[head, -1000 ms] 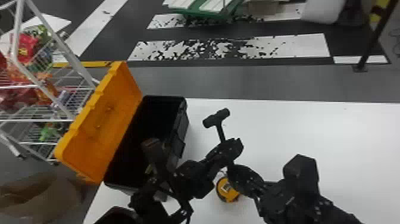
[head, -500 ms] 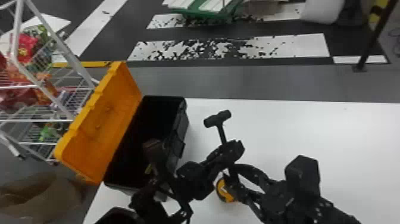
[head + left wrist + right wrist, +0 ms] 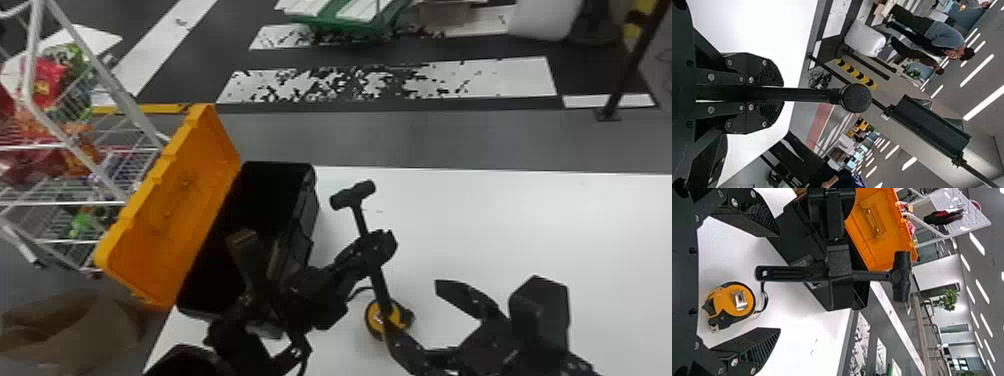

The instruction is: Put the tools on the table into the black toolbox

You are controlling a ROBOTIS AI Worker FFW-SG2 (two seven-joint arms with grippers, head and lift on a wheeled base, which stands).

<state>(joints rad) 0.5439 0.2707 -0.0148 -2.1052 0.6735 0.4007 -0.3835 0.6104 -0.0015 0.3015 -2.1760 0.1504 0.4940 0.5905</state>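
The job is looking partly done at most: 1 tool is being held and 1 is lying out. The left pincer (image 3: pixel 380 246) is closing narrowly around the middle of the handle of the hammer (image 3: pixel 352 196), which is standing roughly upright in that grip, head uppermost, above the counter (image 3: pixel 525 220) and outside the toolbox (image 3: pixel 306 225). The toolbox is sitting on the counter with its orange lid (image 3: pixel 170 215) hanging open, so nothing is needing to be opened first.

The right pincer (image 3: pixel 779 282) is holding nothing; its 2 fingers are spreading wide, with the hammer's handle showing beyond them. The tape measure (image 3: pixel 730 301) is resting on the counter, near the toolbox, and is waiting its turn.

What is remaining, as I am judging it, is putting 2 tools away: the hammer is probably going first, and it is needing to be tipped or turned to clear the toolbox wall. The inside of the toolbox is looking too dark for me to be telling whether any tool is already lying there.
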